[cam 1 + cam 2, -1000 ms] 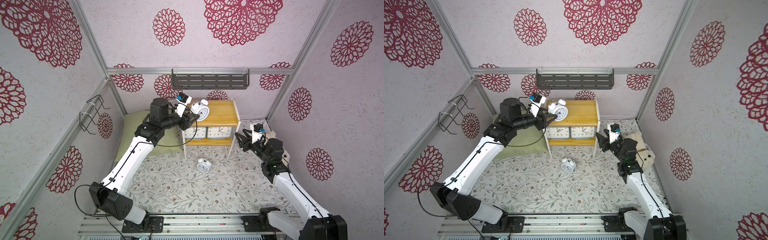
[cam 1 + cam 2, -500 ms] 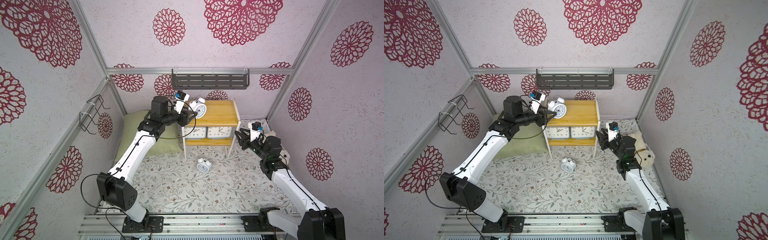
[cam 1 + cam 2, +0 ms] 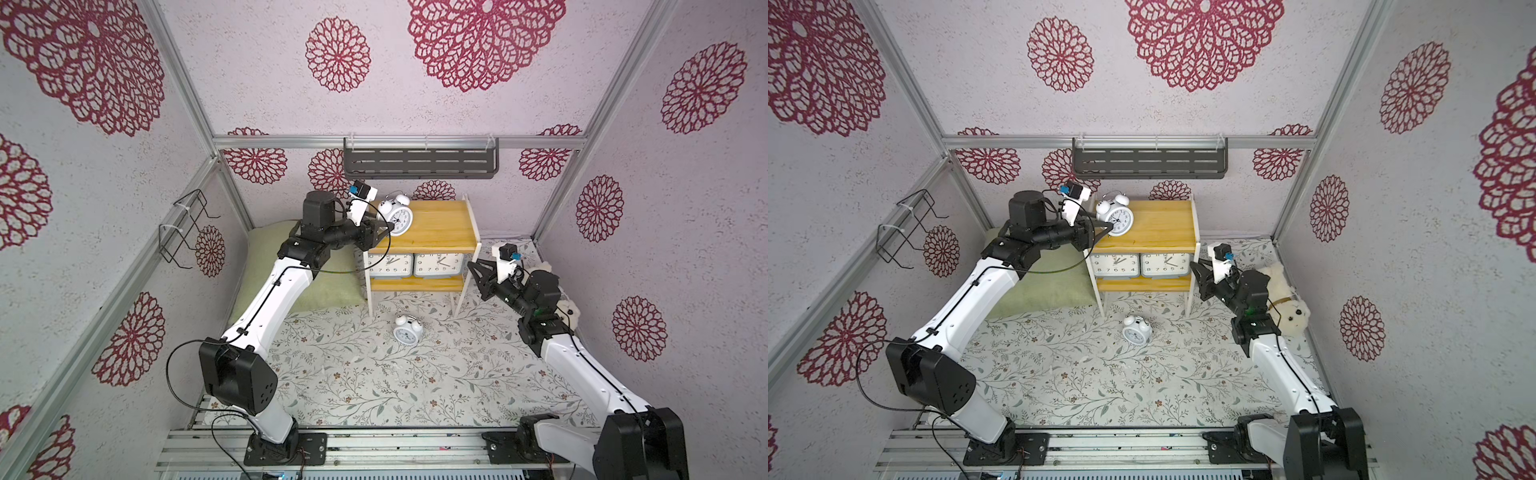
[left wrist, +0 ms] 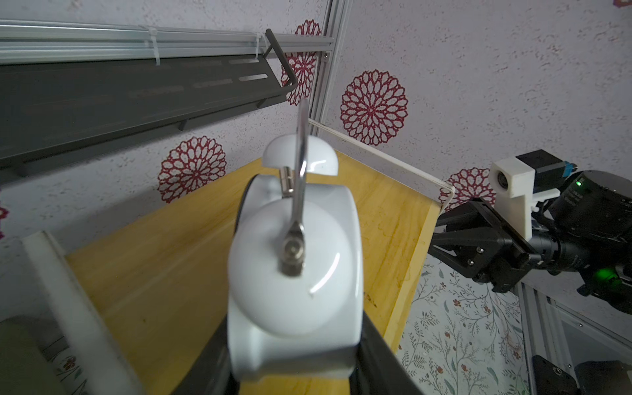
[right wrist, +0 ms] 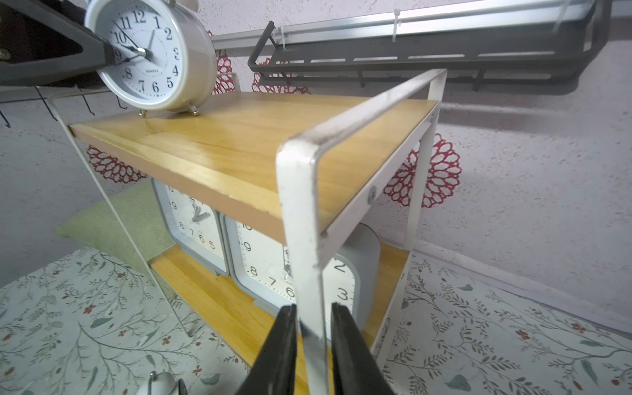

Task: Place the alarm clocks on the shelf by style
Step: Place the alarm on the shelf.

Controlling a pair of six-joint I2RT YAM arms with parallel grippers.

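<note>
On the shelf (image 3: pixel 432 224), lower board: both rectangular clocks (image 3: pixel 439 264) side by side, looks done. Top board, end nearest the left arm: round twin-bell clock (image 3: pixel 400 218), feet at the wood, left gripper (image 3: pixel 386 227) clamped across its case. Second round clock (image 3: pixel 407 329) lies on the floor in front. Probably light, glossy, slippery, so grab the case, not the bells or handle. Right gripper (image 5: pixel 313 318) fingers straddle the shelf's front post; can't tell if they pinch it.

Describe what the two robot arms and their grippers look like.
The left arm and right arm have white links between black joints, with thin black cables alongside. The left gripper and right gripper have black triangular fingers, each topped by a white camera block with a blue plug. A green light glows on the right arm.
</note>
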